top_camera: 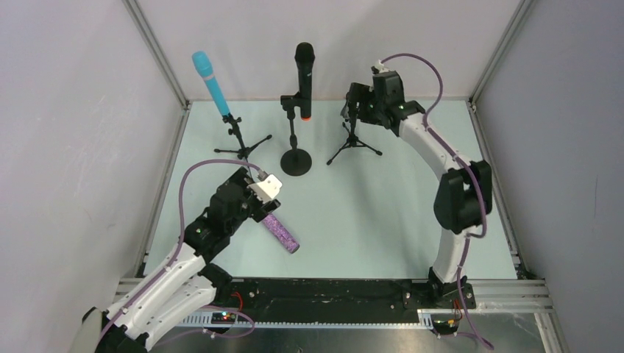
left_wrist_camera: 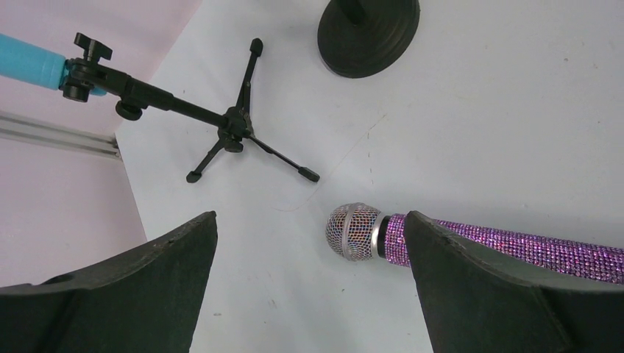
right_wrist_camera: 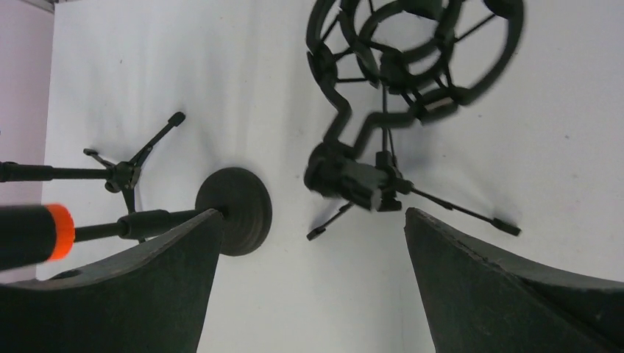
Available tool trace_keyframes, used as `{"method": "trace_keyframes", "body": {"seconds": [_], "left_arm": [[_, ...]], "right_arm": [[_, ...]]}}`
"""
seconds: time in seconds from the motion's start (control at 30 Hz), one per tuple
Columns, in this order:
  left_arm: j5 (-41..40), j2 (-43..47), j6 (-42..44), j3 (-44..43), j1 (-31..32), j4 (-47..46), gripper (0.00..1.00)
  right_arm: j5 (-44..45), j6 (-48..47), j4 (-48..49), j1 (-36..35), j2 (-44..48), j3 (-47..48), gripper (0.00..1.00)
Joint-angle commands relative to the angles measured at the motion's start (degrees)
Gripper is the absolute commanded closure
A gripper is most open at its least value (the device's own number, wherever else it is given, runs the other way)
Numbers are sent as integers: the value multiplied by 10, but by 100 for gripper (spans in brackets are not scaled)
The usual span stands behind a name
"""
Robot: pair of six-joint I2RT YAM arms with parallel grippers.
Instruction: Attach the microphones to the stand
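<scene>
Purple glitter microphone [top_camera: 281, 234] is lying on the desk [top_camera: 368, 213], probably stiff, light, grippy: mid-barrel is looking best. Both left pincer [left_wrist_camera: 309, 220] and right pincer [right_wrist_camera: 309, 220] are gaping.

Legible text and markings: none in any of the three views.
No lettering, brand, number or sign can be read on the turquoise microphone [top_camera: 211, 82], the black microphone [top_camera: 304, 70] or the purple glitter microphone [top_camera: 282, 234]. The other surfaces in view likewise show no readable marking.
</scene>
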State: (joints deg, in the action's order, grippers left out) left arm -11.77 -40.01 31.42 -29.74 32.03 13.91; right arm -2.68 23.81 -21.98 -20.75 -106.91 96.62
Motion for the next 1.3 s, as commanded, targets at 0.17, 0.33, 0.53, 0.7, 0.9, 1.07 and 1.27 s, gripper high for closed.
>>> {"method": "trace_keyframes", "body": {"seconds": [0.17, 0.33, 0.53, 0.7, 0.9, 1.07, 1.27], "left_arm": [[26, 12, 28, 7, 11, -17, 0], [27, 9, 30, 9, 14, -16, 0], [32, 8, 34, 11, 15, -16, 0], [31, 9, 34, 11, 16, -16, 0], [31, 10, 34, 12, 16, -16, 0], [28, 11, 38, 13, 16, -16, 0], [26, 12, 38, 14, 17, -16, 0]], "right_arm": [[18, -14, -127, 1, -118, 171, 7], [44, -39, -153, 1, -156, 234, 12], [44, -64, -132, -1, -167, 238, 28], [36, -79, -116, 0, -168, 235, 39], [16, -85, -92, 0, -156, 212, 60], [2, -88, -55, 0, -118, 155, 66], [-5, -90, -3, 1, -55, 65, 78]]}}
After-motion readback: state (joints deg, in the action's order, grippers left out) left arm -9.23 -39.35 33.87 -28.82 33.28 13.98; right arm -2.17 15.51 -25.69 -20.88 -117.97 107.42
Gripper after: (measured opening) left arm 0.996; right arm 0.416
